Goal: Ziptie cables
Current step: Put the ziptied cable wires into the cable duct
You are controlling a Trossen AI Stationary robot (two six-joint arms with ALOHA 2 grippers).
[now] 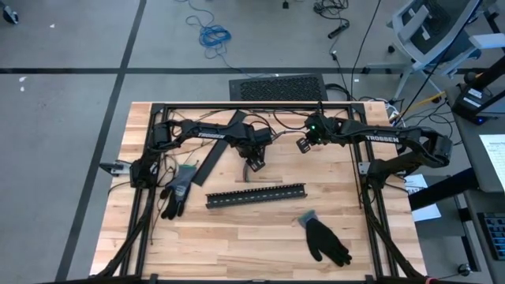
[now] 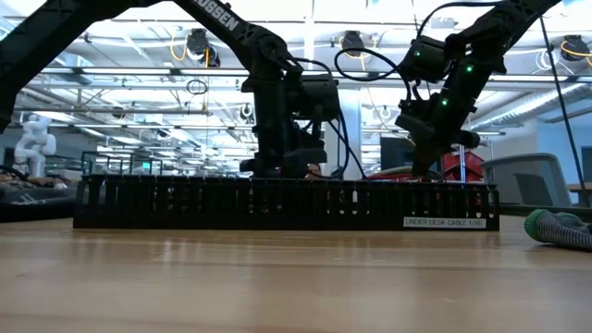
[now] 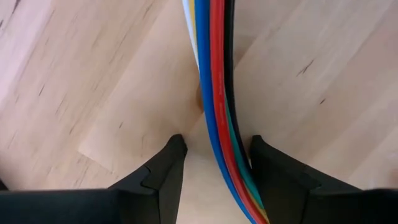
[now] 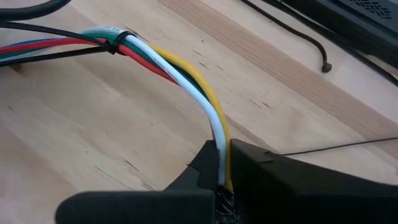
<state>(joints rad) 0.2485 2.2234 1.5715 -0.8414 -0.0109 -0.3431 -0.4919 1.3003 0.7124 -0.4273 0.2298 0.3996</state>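
At upper centre of the high view, strung between the two arms just above the black slotted strip (image 1: 256, 196), the cables (image 4: 186, 78): white, yellow, green, red, blue and black strands. In the right wrist view, cinched together by a black ziptie (image 4: 114, 42) near the upper left of the frame. Nothing discernible inside the slotted strip from the high or low view. Right end effector (image 4: 222, 171), at upper centre-right of the high view, pinched tight on the cables' end, white and yellow strands squeezed between its fingers. Left end effector (image 3: 214, 158), at upper centre-left, partly parted, straddling the cables with a finger (image 3: 163, 177) on either side; contact with them impossible to tell. Lying lower on the wooden surface (image 1: 237, 237): two gloves, one (image 1: 177, 189) at left, one (image 1: 325, 240) at lower right.
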